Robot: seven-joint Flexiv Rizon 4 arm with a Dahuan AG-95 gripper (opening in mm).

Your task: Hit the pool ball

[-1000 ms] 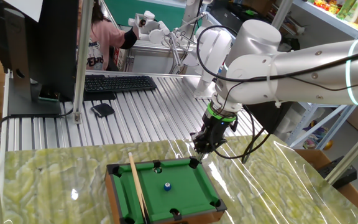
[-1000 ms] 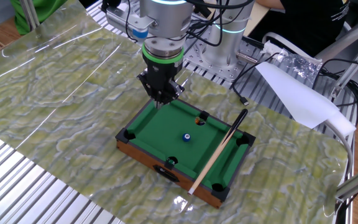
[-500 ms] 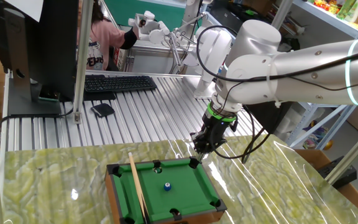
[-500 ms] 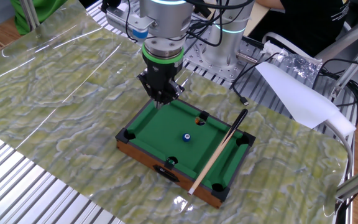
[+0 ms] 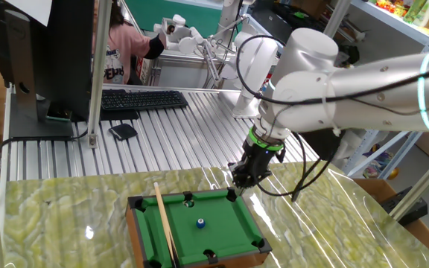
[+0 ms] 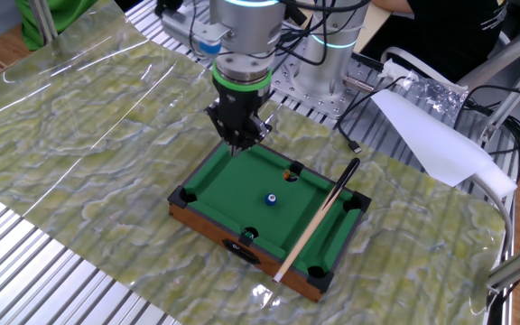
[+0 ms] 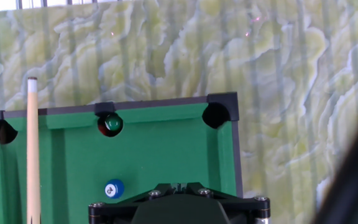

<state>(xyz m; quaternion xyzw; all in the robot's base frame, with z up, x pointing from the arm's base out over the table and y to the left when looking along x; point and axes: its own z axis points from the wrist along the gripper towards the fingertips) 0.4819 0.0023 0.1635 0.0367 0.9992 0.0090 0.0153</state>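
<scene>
Round glossy pool ball on flat green felt — fingers pinched together, empty.

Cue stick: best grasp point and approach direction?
Judging by its pose, grip the cue stick mid-shaft, from straight above, fingers straddling its width. It lies along one short end of the pool table, dark butt over the rim, so the ends are cramped. The gripper hovers at the opposite end.

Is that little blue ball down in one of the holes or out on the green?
Out on the green. The pool ball sits on the open felt mid-table, apart from every corner pocket and from the cue stick lying along one side.
</scene>
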